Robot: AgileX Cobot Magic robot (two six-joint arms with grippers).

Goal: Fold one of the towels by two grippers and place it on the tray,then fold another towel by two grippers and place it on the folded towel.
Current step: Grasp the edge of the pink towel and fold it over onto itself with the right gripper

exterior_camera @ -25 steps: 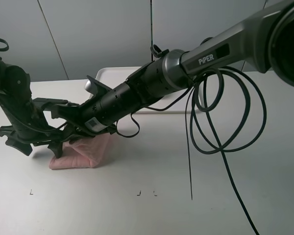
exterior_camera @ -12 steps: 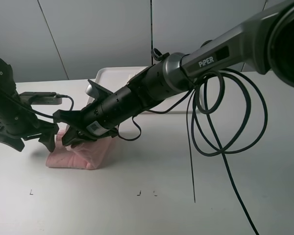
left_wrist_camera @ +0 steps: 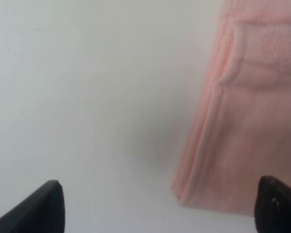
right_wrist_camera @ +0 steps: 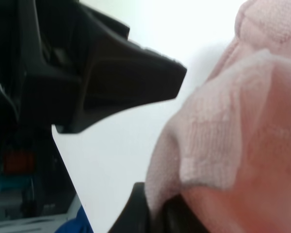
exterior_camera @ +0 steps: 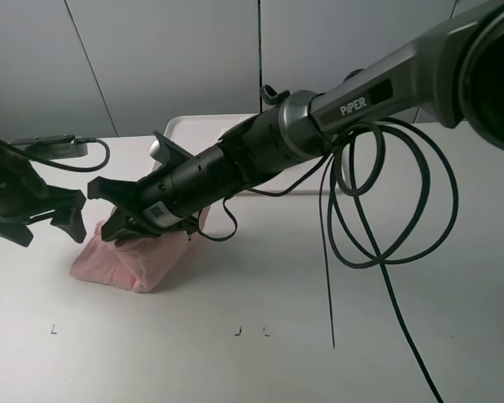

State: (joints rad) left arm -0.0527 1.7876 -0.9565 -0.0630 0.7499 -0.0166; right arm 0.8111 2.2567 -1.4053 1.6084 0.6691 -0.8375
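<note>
— Right, nearest item?
— The counter, white, with a black cable looping down over it on the right.
— Next?
— One pale pink towel, bunched on the left part of the counter, one edge drawn up into a peak.
— Held by?
— The right gripper, reaching across the middle, jaws pressed together and pinching that raised edge.
— And the left gripper?
— Just beside the towel's left end, jaws spread wide. Its wrist view shows the towel's layered edge near one tip.
— Farthest?
— One white tray, at the back of the counter, largely hidden behind the right arm.
</note>
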